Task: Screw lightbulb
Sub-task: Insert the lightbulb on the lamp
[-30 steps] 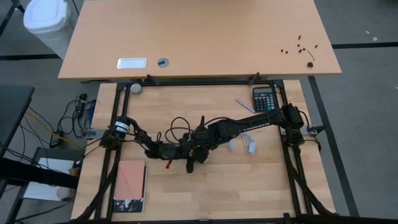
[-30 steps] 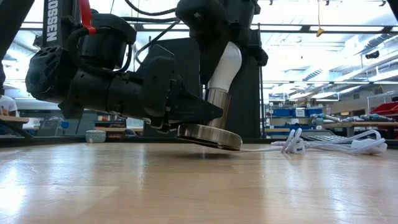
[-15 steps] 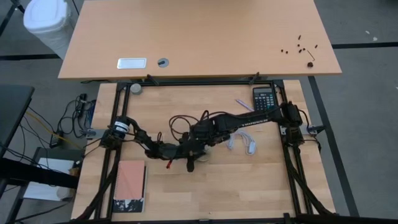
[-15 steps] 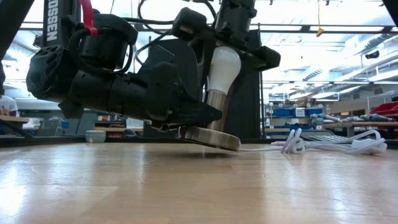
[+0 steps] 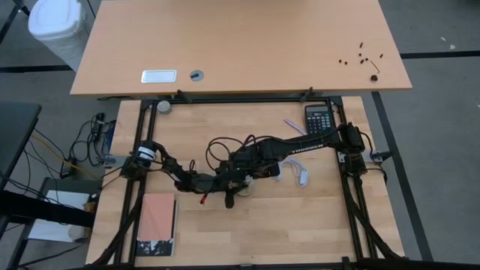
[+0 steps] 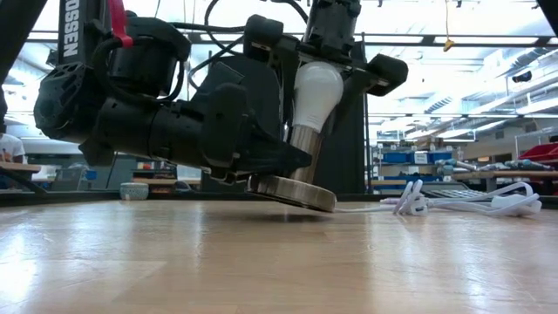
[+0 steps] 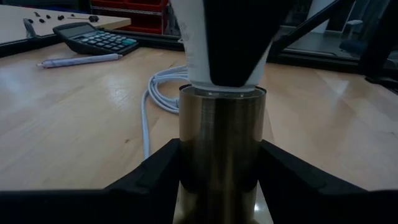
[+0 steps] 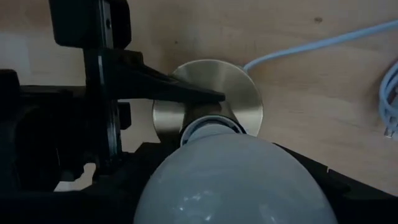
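While the wooden table [image 5: 315, 217] carries everything, the left gripper [image 6: 261, 157] clamps the brass socket [image 7: 222, 149] near its centre, fingers closed on the stem. At the socket's twelve o'clock in the low view stands the lightbulb [image 6: 316, 92], base seated inside. The right gripper [image 6: 336, 65] has its fingers around the globe. Light, smooth and probably fragile, it wants a gentle hold at the widest part.

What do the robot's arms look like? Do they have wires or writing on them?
Both arms are black and chunky, built of jointed segments. The left arm carries white TROSSEN lettering on its upright link, plus a red cable clip and looping black cables. The right arm also has white lettering along its long link and thin black cables curling near its wrist. The jaws are dark, wedge-shaped fingers.
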Controlling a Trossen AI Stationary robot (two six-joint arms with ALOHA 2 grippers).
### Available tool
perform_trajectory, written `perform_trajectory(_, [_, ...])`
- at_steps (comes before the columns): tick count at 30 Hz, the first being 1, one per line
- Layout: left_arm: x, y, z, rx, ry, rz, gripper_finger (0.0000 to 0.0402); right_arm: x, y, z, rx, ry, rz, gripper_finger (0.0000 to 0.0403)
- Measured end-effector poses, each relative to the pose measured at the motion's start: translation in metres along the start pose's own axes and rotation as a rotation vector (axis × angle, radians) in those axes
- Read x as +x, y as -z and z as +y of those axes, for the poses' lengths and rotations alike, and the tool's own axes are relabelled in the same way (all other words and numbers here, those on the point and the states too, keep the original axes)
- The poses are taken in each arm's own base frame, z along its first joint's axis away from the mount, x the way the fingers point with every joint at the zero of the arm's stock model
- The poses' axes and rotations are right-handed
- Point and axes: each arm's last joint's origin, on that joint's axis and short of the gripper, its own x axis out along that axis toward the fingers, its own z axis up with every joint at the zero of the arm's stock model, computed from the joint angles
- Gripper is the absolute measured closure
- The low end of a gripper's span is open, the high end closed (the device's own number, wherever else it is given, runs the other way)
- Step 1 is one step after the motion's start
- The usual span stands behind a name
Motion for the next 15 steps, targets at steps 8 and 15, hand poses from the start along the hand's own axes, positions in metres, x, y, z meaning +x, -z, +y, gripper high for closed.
perform_trajectory(8, [-0.0002, -0.0002, 0.0002, -0.005, -0.004, -0.006, 0.0208, 0.0001, 0.0013, 0.002, -0.089, -0.016, -0.048, 0.0104])
perform_trajectory(15, [-0.0002, -0.0003, 0.0, -0.007, 0.002, -0.005, 0.0208, -0.0002, -0.0013, 0.0031, -0.162, -0.025, -0.065, 0.0061])
